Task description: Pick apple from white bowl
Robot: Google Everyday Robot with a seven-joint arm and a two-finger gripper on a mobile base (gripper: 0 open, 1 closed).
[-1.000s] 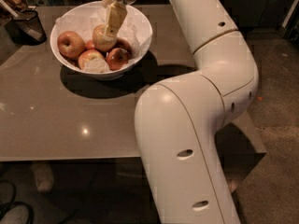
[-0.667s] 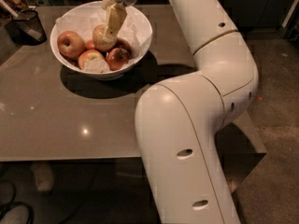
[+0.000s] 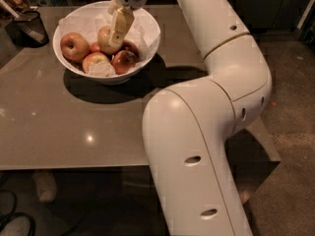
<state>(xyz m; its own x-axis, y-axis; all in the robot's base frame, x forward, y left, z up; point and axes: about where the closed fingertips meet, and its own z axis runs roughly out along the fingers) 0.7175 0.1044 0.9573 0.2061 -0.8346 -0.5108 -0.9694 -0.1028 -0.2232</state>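
The white bowl stands at the far left of the brown table, lined with crumpled white paper. The pale yellow-green apple lies near its middle, among several redder apples. My gripper reaches down into the bowl from above and sits right against the pale apple's right side, partly covering it. The apple rests in the bowl with the others.
A bigger orange-red apple lies at the bowl's left and darker red apples at the front. A dark mesh cup stands at the table's far left corner. My white arm covers the table's right side.
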